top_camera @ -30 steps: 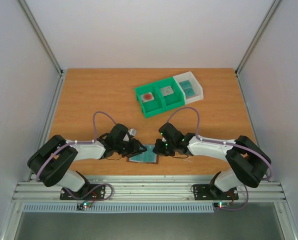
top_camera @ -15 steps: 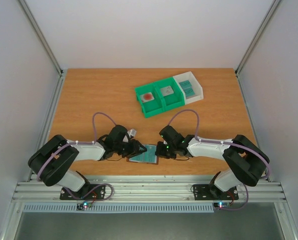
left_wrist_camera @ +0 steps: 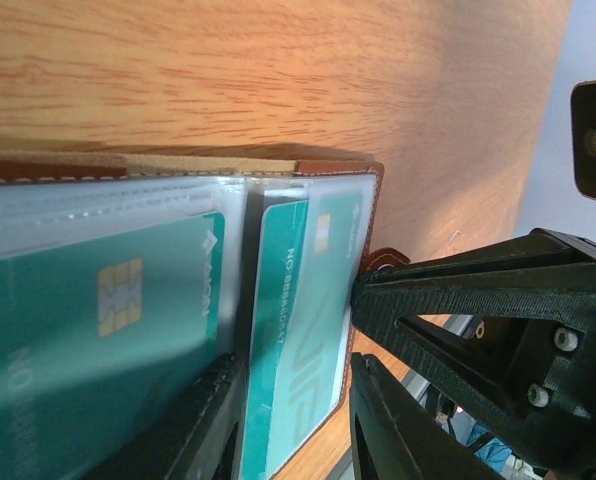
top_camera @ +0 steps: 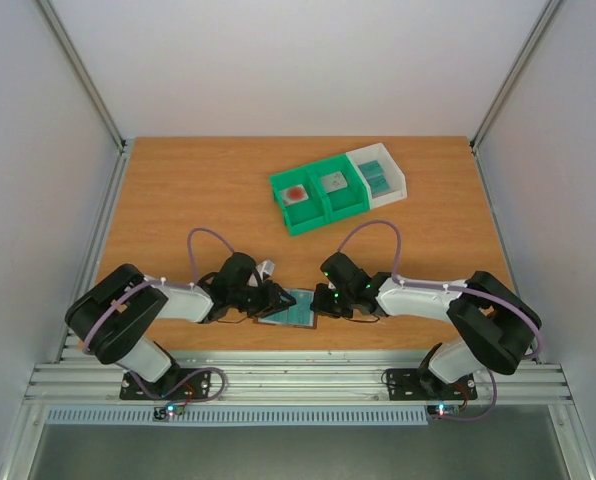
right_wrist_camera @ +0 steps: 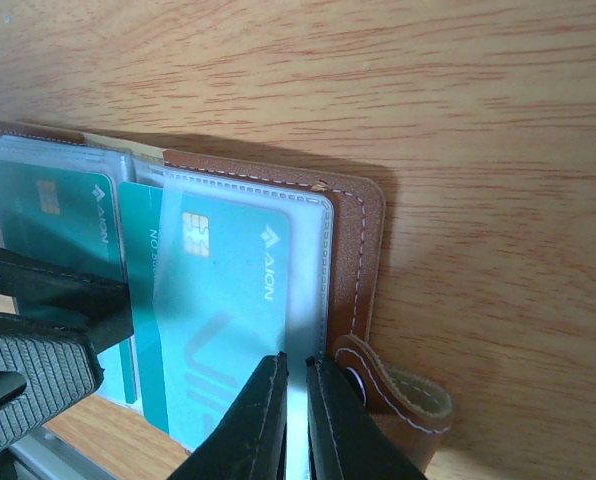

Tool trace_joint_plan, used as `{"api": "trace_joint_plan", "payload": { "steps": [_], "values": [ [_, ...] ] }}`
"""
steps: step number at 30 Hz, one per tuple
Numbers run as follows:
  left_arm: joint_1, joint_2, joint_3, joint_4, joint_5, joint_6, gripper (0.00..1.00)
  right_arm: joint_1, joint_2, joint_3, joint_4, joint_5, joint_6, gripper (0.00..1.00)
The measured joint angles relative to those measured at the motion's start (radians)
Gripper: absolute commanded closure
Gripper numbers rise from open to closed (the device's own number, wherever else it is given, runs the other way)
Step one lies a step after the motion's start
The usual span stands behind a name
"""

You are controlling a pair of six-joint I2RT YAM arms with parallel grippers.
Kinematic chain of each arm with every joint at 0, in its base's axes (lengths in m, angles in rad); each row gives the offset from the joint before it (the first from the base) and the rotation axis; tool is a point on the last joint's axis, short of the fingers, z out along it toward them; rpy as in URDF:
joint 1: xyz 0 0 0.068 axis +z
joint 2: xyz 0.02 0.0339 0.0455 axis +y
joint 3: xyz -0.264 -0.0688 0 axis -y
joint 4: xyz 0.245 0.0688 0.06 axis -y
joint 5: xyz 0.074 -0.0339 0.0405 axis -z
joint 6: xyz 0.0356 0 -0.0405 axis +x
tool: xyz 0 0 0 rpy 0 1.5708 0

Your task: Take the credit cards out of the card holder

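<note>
Far left: the left tool (top_camera: pixel 270 298), set low over the counter (top_camera: pixel 178 200) at the left side of the card holder (top_camera: pixel 290 310). Released, going by the left wrist view, with fingers (left_wrist_camera: pixel 198 440) parted and the holder's right-hand panel showing in the gap; resting on the leather or merely near it, impossible to tell. Next along, the card holder itself, lying open and flat near the front edge of the counter, between the two tools, with clear pockets facing up inside a brown leather border. Inside it, the credit cards (left_wrist_camera: pixel 108 330): a teal one with a gold chip in the left pocket, a second teal one (right_wrist_camera: pixel 138 300) visible as a narrow strip beside the fold, and a third (right_wrist_camera: pixel 228 290) under the cloudy sleeve of the right panel. Then the right tool (top_camera: pixel 321 300), at the holder's right side, clenched on the near edge of that sleeve, with fingers (right_wrist_camera: pixel 263 420) almost together and only a pale sliver between them; gripping the card inside as well or the sleeve alone, impossible to tell. Just right of those fingers, joined to the leather edge, a little brown tab (right_wrist_camera: pixel 398 395). Farther back and to the right, well apart from the holder, a green bin (top_camera: pixel 323 213) with a red-spotted tile (top_camera: pixel 296 193) and a grey square (top_camera: pixel 332 182), and against its right end a white bin (top_camera: pixel 396 186) with teal pieces (top_camera: pixel 375 178).
</note>
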Motion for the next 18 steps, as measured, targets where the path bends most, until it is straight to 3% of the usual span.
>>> {"api": "trace_joint_plan", "payload": {
  "steps": [9,18],
  "values": [
    [-0.005,0.019,-0.003,0.037,0.017,-0.008,0.74,0.000,-0.001,-0.010,0.021,0.000,0.015,0.93],
    [-0.007,0.016,-0.019,0.044,0.020,-0.025,0.99,0.000,0.000,-0.017,0.031,0.003,0.018,0.98]
  ]
}}
